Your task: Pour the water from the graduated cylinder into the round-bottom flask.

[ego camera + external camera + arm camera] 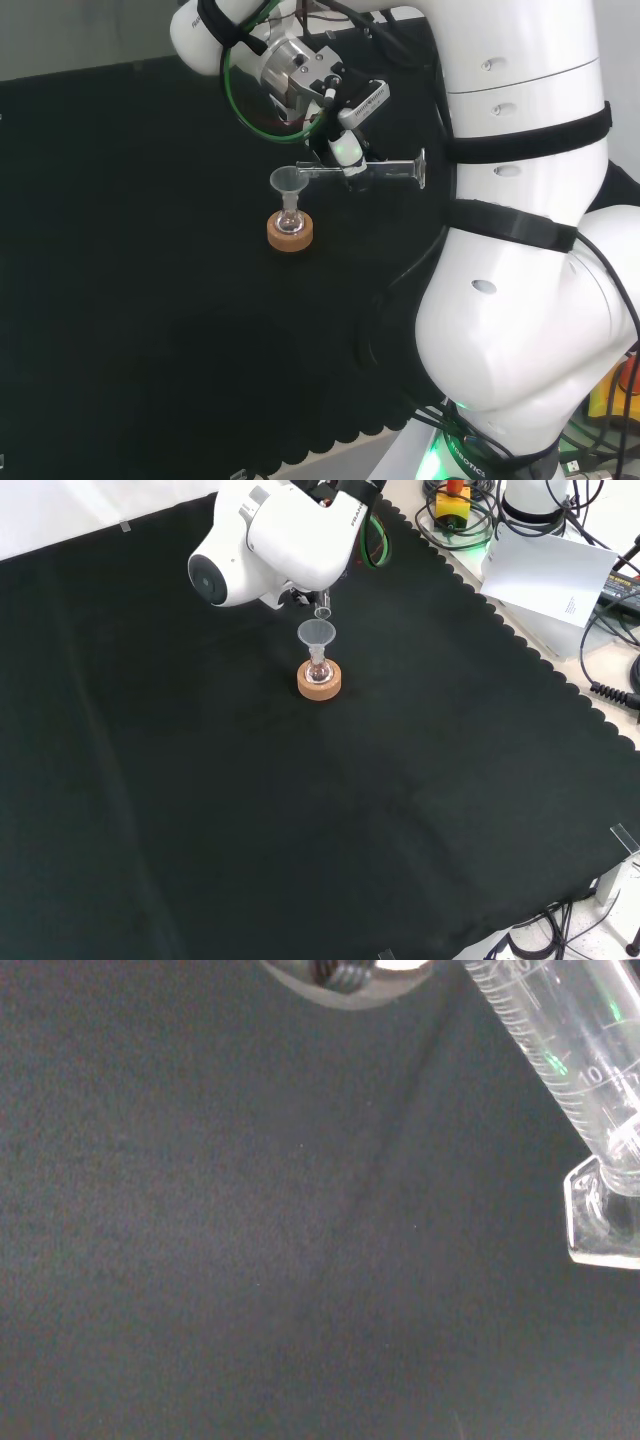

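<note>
Hand grips cylinder around its middle, tipped about level with its mouth over the funnel seated in the flask on a cork ring, so water should run into the flask.

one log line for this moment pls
phase: pouring | hand: holds cylinder tipped sideways | mouth over funnel | funnel in flask on cork ring
</note>
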Controlling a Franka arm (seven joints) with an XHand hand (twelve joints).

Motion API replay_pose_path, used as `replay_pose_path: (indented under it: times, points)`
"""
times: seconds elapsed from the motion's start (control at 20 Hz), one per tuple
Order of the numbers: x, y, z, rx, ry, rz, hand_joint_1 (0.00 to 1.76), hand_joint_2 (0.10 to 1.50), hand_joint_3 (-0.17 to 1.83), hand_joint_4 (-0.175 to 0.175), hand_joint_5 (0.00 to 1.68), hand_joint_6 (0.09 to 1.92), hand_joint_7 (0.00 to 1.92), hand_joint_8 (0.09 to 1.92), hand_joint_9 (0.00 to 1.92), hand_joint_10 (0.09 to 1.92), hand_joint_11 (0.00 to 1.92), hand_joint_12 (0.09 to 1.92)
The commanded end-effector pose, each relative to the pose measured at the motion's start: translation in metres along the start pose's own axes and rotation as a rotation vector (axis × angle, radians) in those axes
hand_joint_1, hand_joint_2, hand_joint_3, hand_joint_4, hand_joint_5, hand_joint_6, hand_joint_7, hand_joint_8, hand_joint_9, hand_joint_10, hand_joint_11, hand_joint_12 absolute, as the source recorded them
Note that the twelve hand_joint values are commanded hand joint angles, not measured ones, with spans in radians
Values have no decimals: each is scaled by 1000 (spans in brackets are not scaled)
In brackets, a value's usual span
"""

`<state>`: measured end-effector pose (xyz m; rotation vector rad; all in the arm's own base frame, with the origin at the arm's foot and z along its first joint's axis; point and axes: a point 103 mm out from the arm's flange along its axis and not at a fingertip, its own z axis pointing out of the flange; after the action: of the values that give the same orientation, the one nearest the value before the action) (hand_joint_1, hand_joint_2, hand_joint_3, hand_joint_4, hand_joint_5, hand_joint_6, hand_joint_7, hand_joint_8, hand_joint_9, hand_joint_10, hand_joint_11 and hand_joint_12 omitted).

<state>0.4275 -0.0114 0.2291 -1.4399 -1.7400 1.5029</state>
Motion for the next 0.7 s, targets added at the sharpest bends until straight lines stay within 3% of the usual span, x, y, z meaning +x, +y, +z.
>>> replay_pose_path:
  times: [0.05,0.7]
  points:
    - [1,0,1,-5,-1,0,1362,1141,-5,-160,986,710,927,1138,1474,87,1253,674]
    - [5,-4,-1,-40,-1,-2,1362,1140,-5,-162,983,711,927,1137,1475,87,1255,672]
